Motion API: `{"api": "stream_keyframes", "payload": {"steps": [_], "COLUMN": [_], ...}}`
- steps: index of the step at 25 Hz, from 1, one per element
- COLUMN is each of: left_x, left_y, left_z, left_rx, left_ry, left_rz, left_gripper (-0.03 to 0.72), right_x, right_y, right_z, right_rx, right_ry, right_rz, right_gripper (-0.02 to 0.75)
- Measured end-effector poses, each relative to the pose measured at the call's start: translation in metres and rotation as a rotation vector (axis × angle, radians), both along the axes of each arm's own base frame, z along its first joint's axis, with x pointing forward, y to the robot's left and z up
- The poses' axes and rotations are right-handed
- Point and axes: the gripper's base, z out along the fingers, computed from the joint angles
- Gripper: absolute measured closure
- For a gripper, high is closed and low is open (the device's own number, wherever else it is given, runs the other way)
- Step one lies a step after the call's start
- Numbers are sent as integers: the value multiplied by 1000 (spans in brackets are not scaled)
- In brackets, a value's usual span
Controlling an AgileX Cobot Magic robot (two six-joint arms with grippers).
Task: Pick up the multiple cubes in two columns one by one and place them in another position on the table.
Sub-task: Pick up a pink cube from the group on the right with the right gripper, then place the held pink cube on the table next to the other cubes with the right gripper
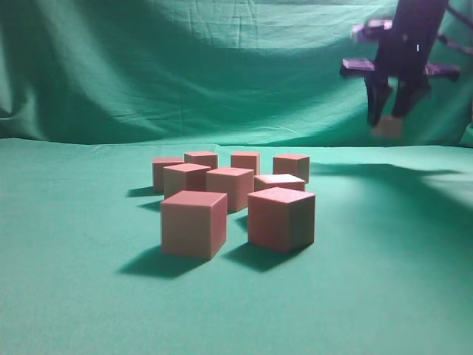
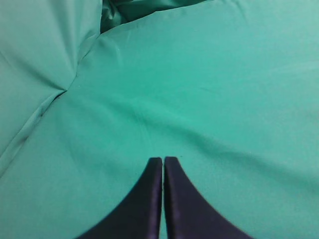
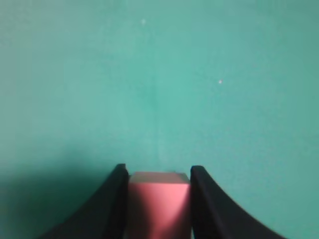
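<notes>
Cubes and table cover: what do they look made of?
Cubes: probably painted wood or hard foam, hard to tell which; matte pinkish-red faces, crisp edges, no glare. Table cover: smooth teal-green woven cloth, matte, with soft creases showing in the left wrist view.

Black right gripper [image 1: 392, 111] with tapered curved fingers [image 3: 112, 209], blurred, seemingly purple-tinted side brackets, left gripper [image 2: 163, 164] matte black

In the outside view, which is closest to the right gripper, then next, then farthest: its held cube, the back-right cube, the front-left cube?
1. Held cube, between the right gripper fingers.
2. Back-right cube, back row.
3. Front-left cube, nearest the camera.
</notes>
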Motion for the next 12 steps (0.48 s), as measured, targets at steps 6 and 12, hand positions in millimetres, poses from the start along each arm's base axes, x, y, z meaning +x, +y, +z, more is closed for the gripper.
{"api": "stream_keyframes", "payload": {"steps": [6, 12], "left_x": [0, 0], "left_y": [0, 0], "left_z": [0, 0], "left_rx": [0, 0], "left_ry": [0, 0], "left_rz": [0, 0], "left_gripper": [688, 688], "right_x": [-32, -93], "right_y": [11, 15], "right_z": [114, 203], "right_rx": [181, 243], "right_ry": [-141, -247], "right_rz": [37, 217], "right_gripper": [473, 473]}}
